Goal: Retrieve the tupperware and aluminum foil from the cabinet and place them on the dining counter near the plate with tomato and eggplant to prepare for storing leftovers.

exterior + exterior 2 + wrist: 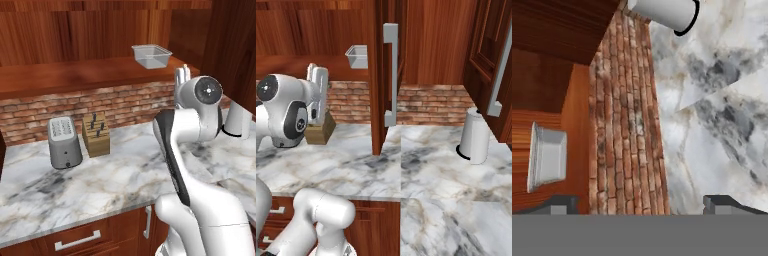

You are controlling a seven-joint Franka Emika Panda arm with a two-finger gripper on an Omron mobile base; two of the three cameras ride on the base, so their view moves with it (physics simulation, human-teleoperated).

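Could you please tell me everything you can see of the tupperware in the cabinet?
The tupperware is a shallow rectangular container of translucent grey-white plastic with a flared rim, open at the top, with nothing visible inside. It sits upright on the reddish-brown shelf of the open cabinet, above the brick backsplash. In the right base view it is partly hidden behind the cabinet door. Nothing but the shelf touches it; the open gripper is apart from it.

Even, bright, rendered lighting with no glare and no single visible light source. Soft dim shading sits under the toaster on the marble bench and inside the cabinet. Edges look slightly soft and low-resolution, without lens distortion.
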